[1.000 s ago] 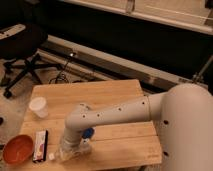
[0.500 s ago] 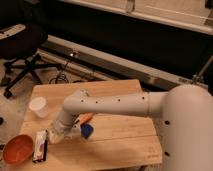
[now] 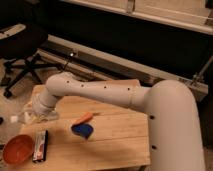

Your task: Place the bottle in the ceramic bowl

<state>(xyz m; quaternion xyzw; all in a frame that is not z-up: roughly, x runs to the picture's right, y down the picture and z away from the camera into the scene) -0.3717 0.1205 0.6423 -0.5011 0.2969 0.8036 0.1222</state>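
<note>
My gripper [image 3: 35, 116] is at the left edge of the wooden table [image 3: 115, 142], at the end of the white arm [image 3: 95, 92]. It is shut on the bottle [image 3: 24, 118], a small clear bottle that lies roughly level with its white cap [image 3: 14, 119] pointing left, past the table's edge. The ceramic bowl [image 3: 17, 149], orange-red and shallow, sits at the table's front left corner, below and slightly left of the bottle, with nothing in it.
A flat black-and-white box [image 3: 40, 145] lies just right of the bowl. A small dark blue holder [image 3: 82, 131] and an orange object [image 3: 85, 118] sit mid-table. A black office chair [image 3: 22, 47] stands at the back left. The robot's white body [image 3: 175, 125] fills the right.
The arm has swung left and back from near the box, carrying the bottle to the table's left edge. The blue holder and the orange object now show beside the arm.
</note>
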